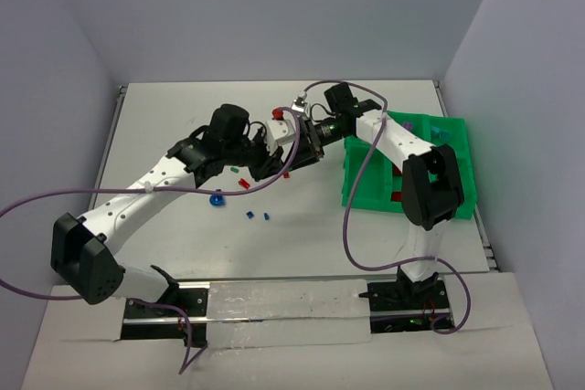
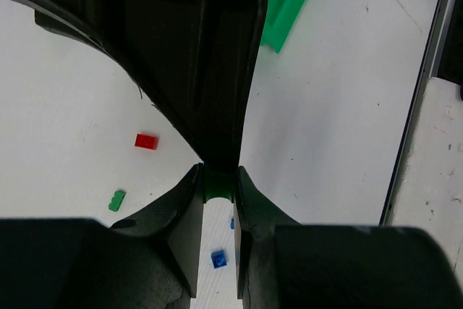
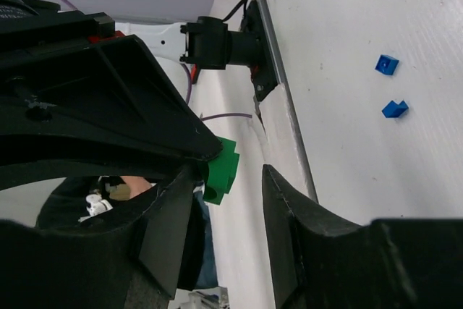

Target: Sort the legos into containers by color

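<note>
Jaws of left gripper (image 2: 218,176) clamped on a green lego (image 2: 217,187), pinched at the very fingertips. Jaws of right gripper (image 3: 230,179) apart, straddling the same lego: it sits close against one finger, with a clear gap on the other side. Grippers meet tip to tip above the table (image 1: 183,125), just left of the green tray (image 1: 366,200). Loose on the table: red lego (image 2: 146,141), small green piece (image 2: 116,200), blue legos (image 3: 386,64). Purple, blue and red bits lie in the tray; compartments unclear.
</note>
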Robot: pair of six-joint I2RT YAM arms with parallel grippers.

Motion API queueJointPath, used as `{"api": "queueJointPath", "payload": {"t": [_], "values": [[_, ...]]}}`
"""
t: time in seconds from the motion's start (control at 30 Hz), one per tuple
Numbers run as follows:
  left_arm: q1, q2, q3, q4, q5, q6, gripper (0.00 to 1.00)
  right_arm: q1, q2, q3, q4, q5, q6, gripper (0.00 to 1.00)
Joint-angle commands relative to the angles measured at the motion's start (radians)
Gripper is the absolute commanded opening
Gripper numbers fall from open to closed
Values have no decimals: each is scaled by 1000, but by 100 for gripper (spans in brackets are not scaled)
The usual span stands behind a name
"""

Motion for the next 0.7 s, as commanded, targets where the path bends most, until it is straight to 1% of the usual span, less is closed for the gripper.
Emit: {"api": "queueJointPath", "payload": {"t": [0.0,0.1,0.17,0.2,0.27,0.3,0.33,0.37,0.43,0.47,0.5,0.67], "values": [[-8,-13,54,2,16,-6,7,13,17,47,-13,-43,-21,43],[-10,-12,55,2,9,-5,6,15,20,45,-20,-53,-27,32],[-8,-12,53,4,0,-4,6,15,21,42,-26,-62,-35,19],[-8,-12,51,6,-6,-4,7,15,21,42,-28,-67,-36,15],[-8,-12,43,13,-29,-3,8,15,20,41,-34,-80,-41,1],[-8,-12,39,15,-42,-2,9,14,17,40,-37,-84,-45,0],[-8,-10,35,15,-58,-5,18,13,12,39,-45,-86,-52,0],[-8,-7,30,10,-81,-11,38,12,7,39,-55,-82,-61,0],[-7,-2,21,-1,-105,-1,70,7,-7,35,-68,-78,-78,0],[14,-7,5,-6,-96,3,91,-14,-31,19,-77,-61,-94,0],[31,-13,-9,-5,-84,2,99,-33,-42,6,-81,-40,-109,0],[143,-57,-46,20,-19,-67,99,-177,-123,-10,-282,183,-327,0]]}}
